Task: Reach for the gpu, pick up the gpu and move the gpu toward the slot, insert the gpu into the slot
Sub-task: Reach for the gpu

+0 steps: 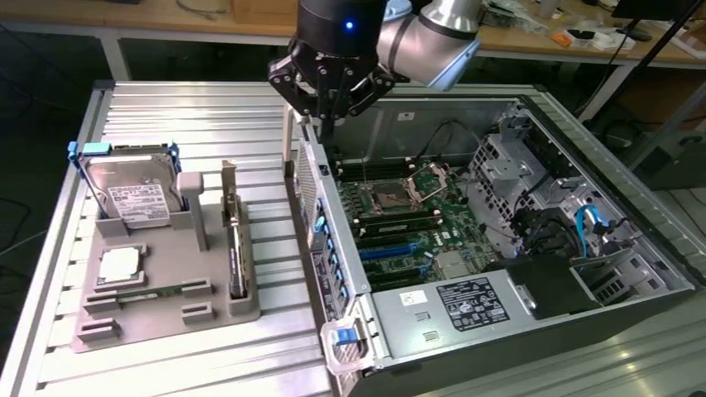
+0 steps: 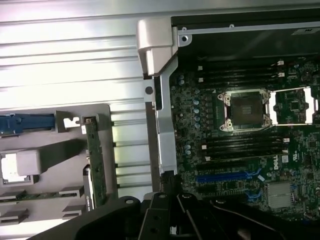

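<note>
The gpu [image 1: 234, 241] stands on edge in a groove of the grey holder [image 1: 165, 308], green board with a silver bracket at its far end; in the wrist view the gpu [image 2: 95, 162] is a thin green strip. The blue slot [image 1: 388, 246] lies on the green motherboard inside the open computer case, and appears again as the slot [image 2: 225, 176] in the wrist view. My gripper [image 1: 327, 122] hangs above the case's rear wall, to the exterior view's right of the gpu and well above it. Its fingers are shut with nothing between them; the gripper [image 2: 168, 177] tip shows over the case edge.
A silver hard drive [image 1: 131, 195] in a blue frame and a small square CPU chip [image 1: 119, 265] sit in the grey holder. The open case [image 1: 617, 273] holds the CPU socket [image 1: 398, 195], memory slots, drive cages and cables. A ribbed aluminium table [image 1: 188, 107] lies beneath.
</note>
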You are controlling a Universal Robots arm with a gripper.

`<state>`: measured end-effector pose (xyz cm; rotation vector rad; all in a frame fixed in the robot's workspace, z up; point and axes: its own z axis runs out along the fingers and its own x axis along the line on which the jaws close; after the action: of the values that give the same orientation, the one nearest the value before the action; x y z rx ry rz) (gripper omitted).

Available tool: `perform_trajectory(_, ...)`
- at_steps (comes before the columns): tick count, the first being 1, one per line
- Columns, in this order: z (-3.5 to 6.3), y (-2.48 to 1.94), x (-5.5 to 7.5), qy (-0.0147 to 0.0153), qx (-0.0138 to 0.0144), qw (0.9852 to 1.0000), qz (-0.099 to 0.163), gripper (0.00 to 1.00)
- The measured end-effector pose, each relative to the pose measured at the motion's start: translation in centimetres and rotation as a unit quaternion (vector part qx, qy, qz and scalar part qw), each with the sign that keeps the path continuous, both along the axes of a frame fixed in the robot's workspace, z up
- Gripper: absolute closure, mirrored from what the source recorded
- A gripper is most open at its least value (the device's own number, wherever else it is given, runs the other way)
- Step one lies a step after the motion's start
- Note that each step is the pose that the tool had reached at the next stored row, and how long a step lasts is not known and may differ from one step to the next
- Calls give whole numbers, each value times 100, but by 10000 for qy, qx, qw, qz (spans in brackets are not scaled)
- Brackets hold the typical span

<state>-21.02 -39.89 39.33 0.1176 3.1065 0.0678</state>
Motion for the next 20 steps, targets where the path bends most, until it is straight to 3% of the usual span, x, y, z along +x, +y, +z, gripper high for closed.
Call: perform_trajectory(20,0,0,-757,-17,0,10000,0,89)
